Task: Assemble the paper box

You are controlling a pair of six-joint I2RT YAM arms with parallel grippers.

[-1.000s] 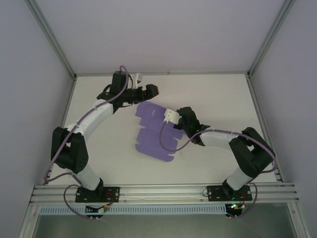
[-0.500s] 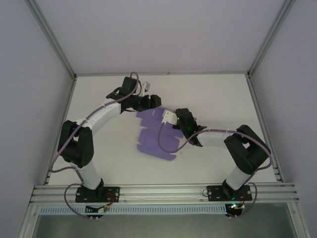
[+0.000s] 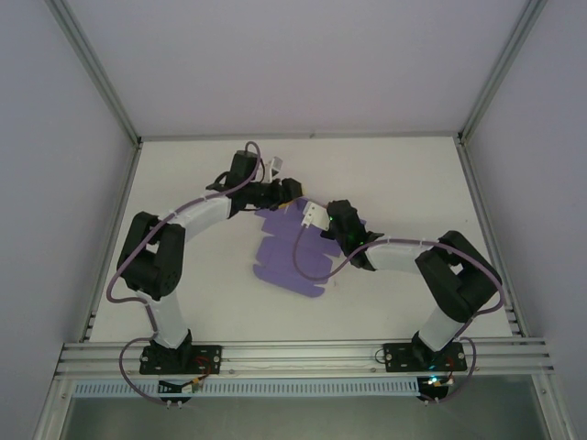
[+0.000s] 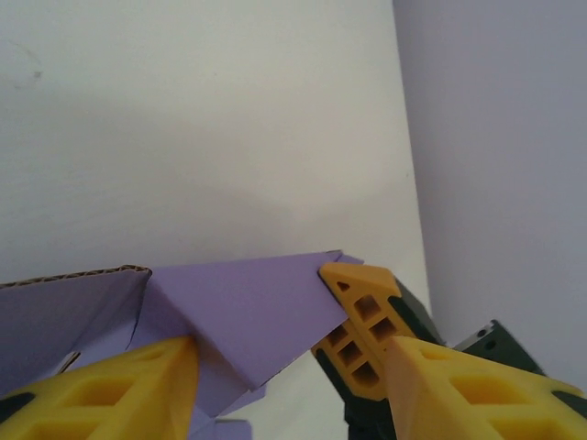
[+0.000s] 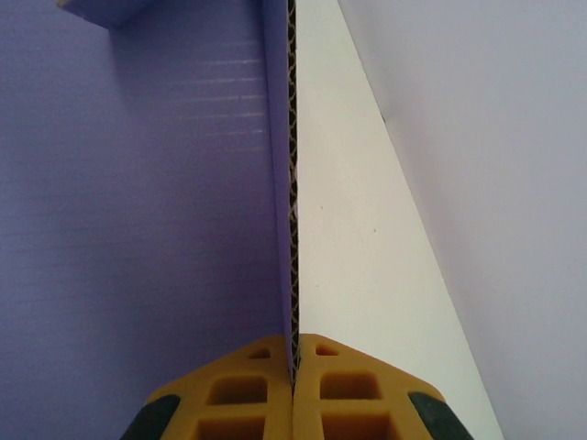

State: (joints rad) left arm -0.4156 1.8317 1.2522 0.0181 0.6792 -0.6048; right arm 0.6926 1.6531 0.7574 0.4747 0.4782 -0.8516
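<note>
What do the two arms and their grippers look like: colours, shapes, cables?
The left arm and the right arm both have white, tube-like links between bulky black joints. A thin mauve cable runs loosely along each arm. The left gripper and the right gripper have yellow-orange fingers with a lattice of cut-out holes, set on black mounts.

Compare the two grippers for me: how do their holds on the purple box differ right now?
The right gripper is shut on the edge of the paper box. The left gripper is open, its fingers either side of a raised flap. Left sits at the sheet's far end, right at its right side. Both have yellow fingers.
</note>
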